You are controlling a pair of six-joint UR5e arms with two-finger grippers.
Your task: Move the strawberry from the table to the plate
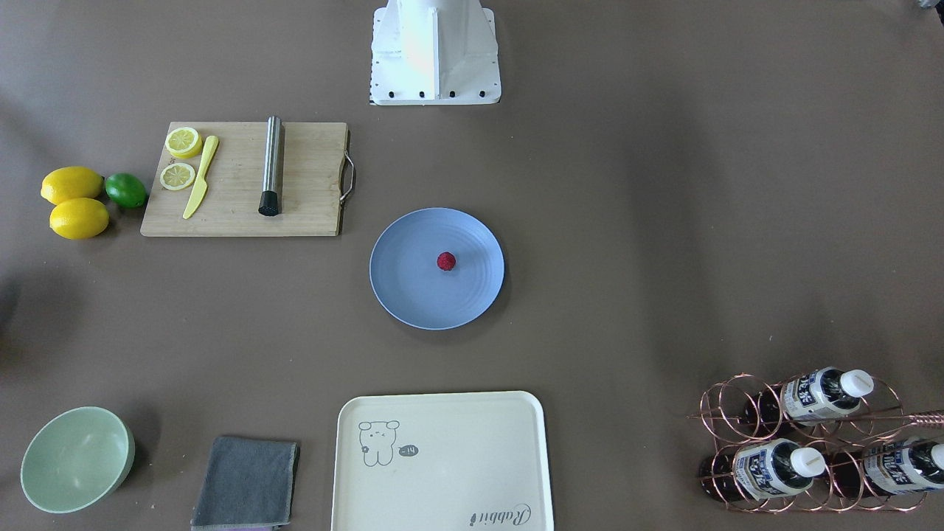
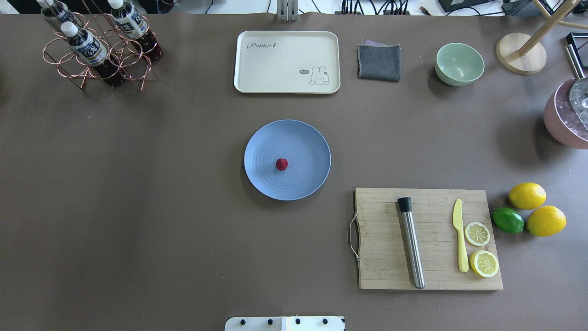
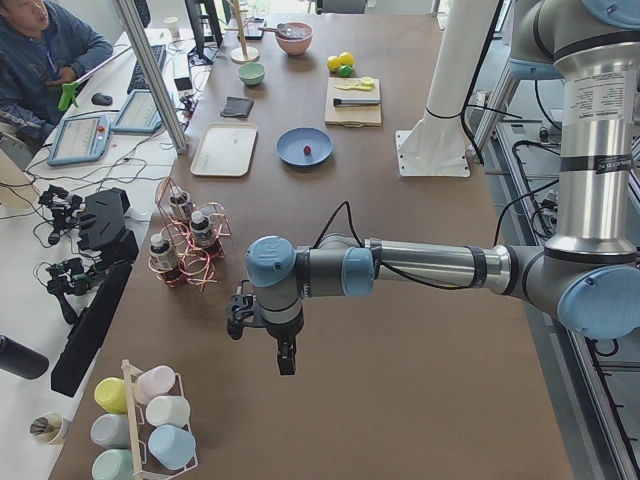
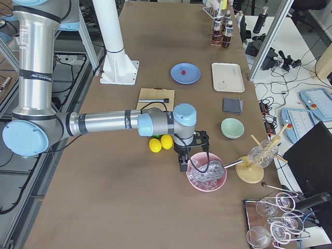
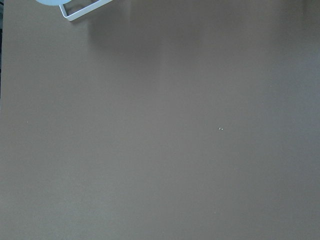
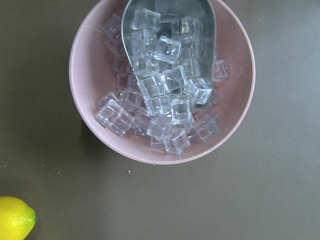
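Note:
The dark-red strawberry (image 1: 446, 261) (image 2: 281, 164) rests near the middle of the blue-lavender plate (image 1: 413, 299) (image 2: 305, 142), which sits at the centre of the brown table (image 1: 664, 221). No arm shows in the overhead or front views. My left gripper (image 3: 283, 362) hangs over bare table at the robot's far left end, well away from the plate (image 3: 293, 141). My right gripper (image 4: 183, 165) hovers at the opposite end, above a pink bowl of ice. Only the side views show the grippers, so I cannot tell whether either is open or shut.
A cutting board (image 2: 427, 239) carries a steel muddler, a yellow knife and lemon slices, with lemons and a lime (image 2: 507, 220) beside it. At the far edge are a cream tray (image 2: 287, 62), grey cloth, green bowl (image 2: 459, 63) and a bottle rack (image 2: 98, 50). The pink ice bowl (image 6: 90, 40) holds a scoop.

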